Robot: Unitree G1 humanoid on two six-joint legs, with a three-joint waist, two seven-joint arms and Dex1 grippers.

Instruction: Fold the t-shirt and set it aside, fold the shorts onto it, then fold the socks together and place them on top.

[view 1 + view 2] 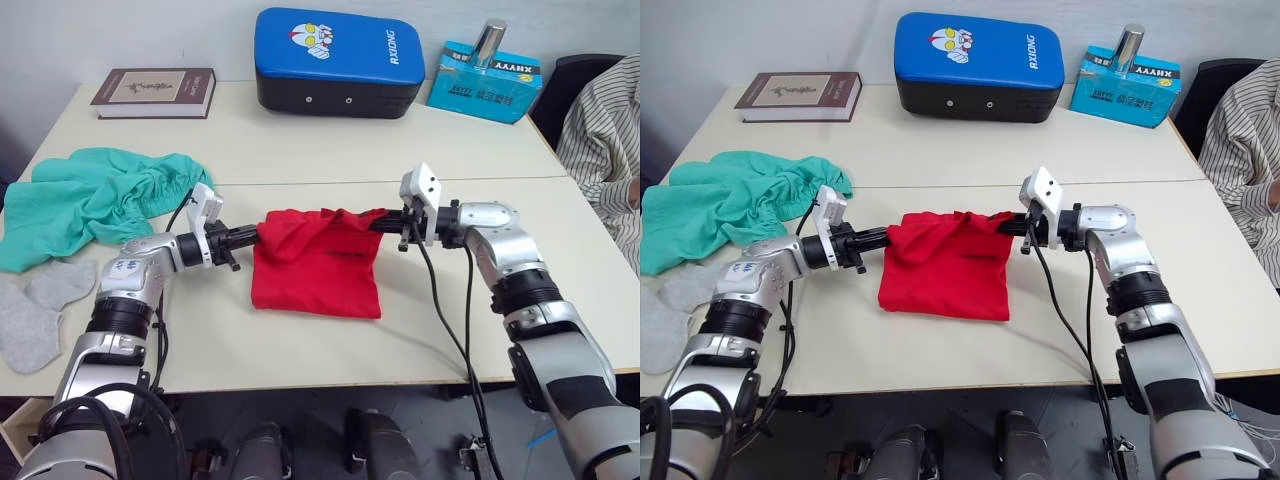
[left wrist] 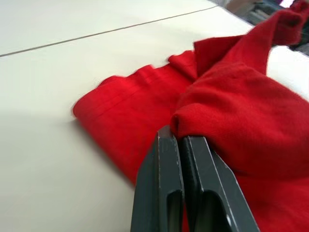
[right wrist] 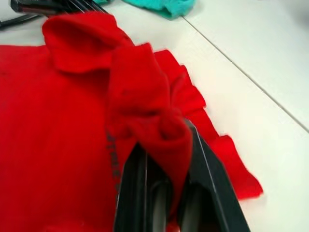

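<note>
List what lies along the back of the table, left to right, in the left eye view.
Book → blue padded case → teal cardboard box with a metal cylinder standing on it.

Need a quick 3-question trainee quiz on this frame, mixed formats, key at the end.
1. True or false: both grippers are shut on the t-shirt.
2. Which lies nearest the left gripper? A) shorts B) book C) blue pad
3. Fill in: the socks lie on the table on the robot's ____ side.

Key: 1 true, the right gripper pinches the opposite top corner; 2 A; 3 left.
</note>
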